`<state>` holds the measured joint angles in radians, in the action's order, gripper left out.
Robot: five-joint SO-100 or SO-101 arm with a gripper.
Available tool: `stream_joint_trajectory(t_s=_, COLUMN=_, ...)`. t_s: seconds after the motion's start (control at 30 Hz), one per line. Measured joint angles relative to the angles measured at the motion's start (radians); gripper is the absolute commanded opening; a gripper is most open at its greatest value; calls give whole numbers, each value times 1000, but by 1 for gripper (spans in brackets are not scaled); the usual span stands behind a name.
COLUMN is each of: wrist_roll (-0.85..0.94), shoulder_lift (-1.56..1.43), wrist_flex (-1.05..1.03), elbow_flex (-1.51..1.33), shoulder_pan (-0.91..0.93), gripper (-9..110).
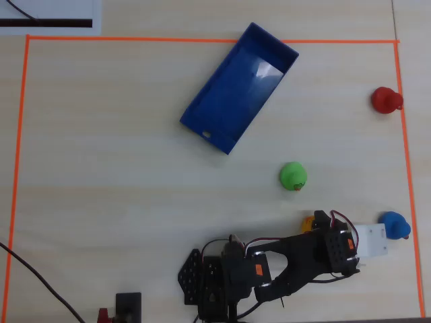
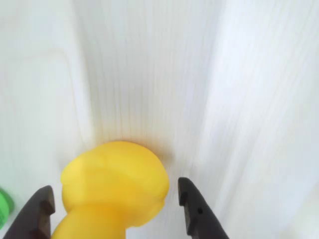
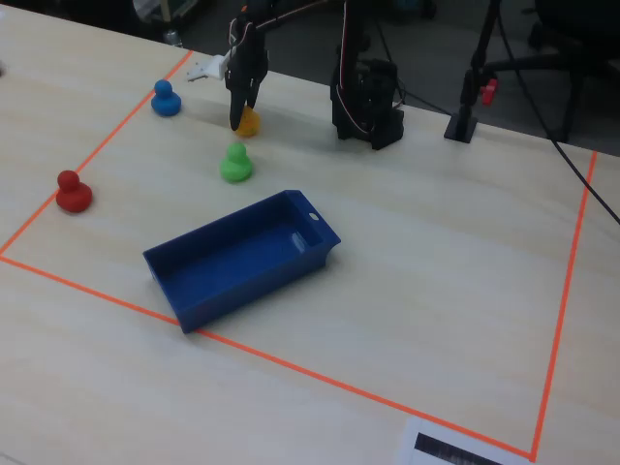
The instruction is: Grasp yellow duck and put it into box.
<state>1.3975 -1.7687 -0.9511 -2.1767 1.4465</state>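
Table (image 3: 417, 291): pale wood-grain surface, smooth, with a soft sheen; fine straight grain lines show in the wrist view. Boundary tape (image 3: 291, 363): matt orange strip laid flat on the table.

Yellow duck (image 2: 114, 191): smooth, rubbery-looking skin with a low satin sheen. Green duck (image 3: 234, 164), red duck (image 3: 73, 192) and blue duck (image 3: 166, 99): the same smooth moulded look.

Box (image 1: 210, 116): dark blue plastic with a glossy floor that carries a bright reflection.

Gripper (image 2: 117, 211): dark matt plastic fingers.
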Motion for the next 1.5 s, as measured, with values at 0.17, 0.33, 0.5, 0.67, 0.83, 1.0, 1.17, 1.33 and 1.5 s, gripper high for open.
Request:
stream_joint_trajectory(t_s=0.17, wrist_roll=38, shoulder_lift=-8, wrist_flex=-31, elbow_flex=-2, shoulder_pan=-20, gripper=0)
stream_joint_trajectory(t_s=0.33, wrist_roll=34, shoulder_lift=-20, wrist_flex=-28, elbow_flex=-2, shoulder_pan=-32, gripper=0)
stream_joint_trajectory(t_s=0.5, wrist_roll=29, shoulder_lift=-20, wrist_flex=-18, elbow_flex=5, shoulder_pan=-21, gripper=0)
stream_joint_trajectory(t_s=0.67, wrist_roll=-48, shoulder_lift=-21, wrist_flex=-48, elbow_flex=83, shoulder_pan=-12, gripper=0)
stream_joint_trajectory(t_s=0.83, wrist_roll=-273, shoulder_lift=-94, wrist_flex=-117, elbow_flex=252, shoulder_pan=-163, gripper=0)
stream_joint_trajectory(t_s=1.0, wrist_roll=-480, shoulder_lift=-141, wrist_flex=-192, elbow_flex=462, shoulder_pan=-431, gripper=0)
stream_joint_trajectory(t_s=1.17, wrist_roll=-500, shoulder_lift=-190, wrist_flex=-219, elbow_flex=526, shoulder_pan=-732, gripper=0)
stream_joint_trajectory(t_s=1.33, wrist_roll=-500, shoulder_lift=-198, wrist_flex=-230, elbow_flex=535, shoulder_pan=-986, gripper=0)
stream_joint_trajectory(t_s=1.5, wrist_roll=-500, shoulder_lift=-107, wrist_flex=-230, elbow_flex=601, shoulder_pan=-1155, gripper=0)
